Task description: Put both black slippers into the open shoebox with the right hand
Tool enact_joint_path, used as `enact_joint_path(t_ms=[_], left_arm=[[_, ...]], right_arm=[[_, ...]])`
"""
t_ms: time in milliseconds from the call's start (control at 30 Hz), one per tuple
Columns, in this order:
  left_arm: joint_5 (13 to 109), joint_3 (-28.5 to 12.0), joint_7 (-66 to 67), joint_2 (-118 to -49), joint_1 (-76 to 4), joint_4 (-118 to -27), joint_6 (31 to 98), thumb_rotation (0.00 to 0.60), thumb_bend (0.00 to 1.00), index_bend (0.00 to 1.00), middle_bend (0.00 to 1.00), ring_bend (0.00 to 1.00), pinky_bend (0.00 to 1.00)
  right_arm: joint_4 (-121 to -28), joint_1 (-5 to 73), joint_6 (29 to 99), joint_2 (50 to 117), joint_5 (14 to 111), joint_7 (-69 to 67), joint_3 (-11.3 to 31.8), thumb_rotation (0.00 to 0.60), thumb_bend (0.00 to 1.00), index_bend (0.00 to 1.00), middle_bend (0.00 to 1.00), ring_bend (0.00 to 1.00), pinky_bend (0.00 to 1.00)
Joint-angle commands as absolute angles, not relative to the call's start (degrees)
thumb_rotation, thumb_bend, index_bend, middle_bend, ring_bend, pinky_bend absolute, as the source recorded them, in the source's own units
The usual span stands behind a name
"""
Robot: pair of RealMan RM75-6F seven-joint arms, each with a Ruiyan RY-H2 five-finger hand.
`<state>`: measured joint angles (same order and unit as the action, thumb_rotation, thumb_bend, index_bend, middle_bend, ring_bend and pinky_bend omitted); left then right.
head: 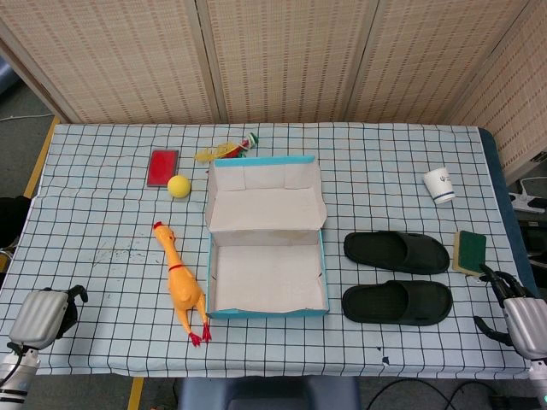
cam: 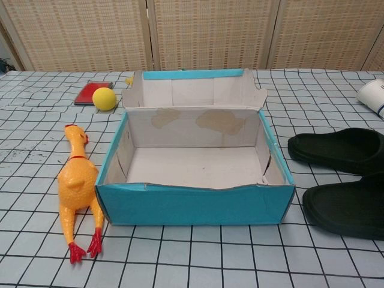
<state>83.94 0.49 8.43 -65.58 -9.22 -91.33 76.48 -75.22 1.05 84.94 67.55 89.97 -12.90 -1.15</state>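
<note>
The open shoebox [head: 267, 256] has teal walls, a bare cardboard floor and its lid folded back; it stands mid-table and fills the chest view [cam: 195, 204]. Two black slippers lie side by side just right of it, the far slipper [head: 396, 252] [cam: 339, 150] and the near slipper [head: 397, 302] [cam: 348, 204]. My right hand [head: 517, 316] hovers at the table's front right corner, right of the near slipper, fingers apart and holding nothing. At the front left corner sits my left hand [head: 47, 314], its fingers mostly hidden.
A yellow rubber chicken [head: 182, 286] [cam: 78, 186] lies left of the box. Behind it are a yellow ball [head: 179, 186] and a red flat object [head: 161, 166]. A small toy [head: 226, 152] lies behind the box. A white cup [head: 440, 184] and a green sponge [head: 469, 250] sit at right.
</note>
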Motion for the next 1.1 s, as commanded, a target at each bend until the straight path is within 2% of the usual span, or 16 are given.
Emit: enact_joint_path(t_ms=[33, 233, 367, 533, 667, 833, 1100], left_arm=[[83.83, 0.5, 8.56, -65.56, -9.21, -91.43, 76.44, 0.6, 0.83, 0.48, 0.58, 0.7, 0.57], [84.55, 0.58, 8.48, -65.55, -9.02, -91.57, 77.22, 0.6, 0.83, 0.48, 0.58, 0.7, 0.57], [83.28, 0.21, 8.18, -65.74, -9.46, -90.95, 75.95, 0.6, 0.83, 0.48, 0.58, 0.7, 0.57], [83.9, 0.45, 8.39, -65.34, -8.93, -91.82, 77.1, 0.6, 0.83, 0.48, 0.59, 0.7, 0.57], [84.9, 0.67, 8.08, -64.97, -8.31, -92.46, 78.6, 0.6, 0.83, 0.48, 0.59, 0.7, 0.57], [84.56, 0.47, 7.34, -64.8, -8.37, -92.23, 78.34, 0.6, 0.83, 0.48, 0.59, 0.7, 0.57], [85.33, 0.61, 6.36, -64.4, -8.22, -92.33, 78.8, 0.6, 0.83, 0.48, 0.59, 0.7, 0.57]], right_arm=[[-75.06, 1.0, 84.99, 67.69, 89.98, -12.74, -1.14, 0.6, 0.17, 0.04, 0.23, 0.12, 0.35], [-75.08, 1.56, 84.2, 67.37, 91.64, -13.9, -2.19, 0.6, 0.17, 0.06, 0.23, 0.12, 0.35], [-73.71, 2.55, 84.25, 67.61, 93.63, -17.84, -2.68, 0.6, 0.16, 0.03, 0.23, 0.12, 0.35], [-71.72, 4.81, 82.79, 68.76, 95.9, -23.27, -3.29, 0.6, 0.15, 0.1, 0.23, 0.13, 0.35], [-72.47, 7.74, 78.95, 69.17, 96.78, -23.03, -3.51, 0.6, 0.11, 0.09, 0.23, 0.13, 0.25], [-75.72, 10.94, 73.24, 69.73, 95.98, -15.53, -3.15, 0.6, 0.05, 0.06, 0.23, 0.12, 0.15], [-80.02, 13.85, 67.98, 69.91, 94.59, -11.47, -3.37, 0.6, 0.05, 0.05, 0.21, 0.11, 0.11]])
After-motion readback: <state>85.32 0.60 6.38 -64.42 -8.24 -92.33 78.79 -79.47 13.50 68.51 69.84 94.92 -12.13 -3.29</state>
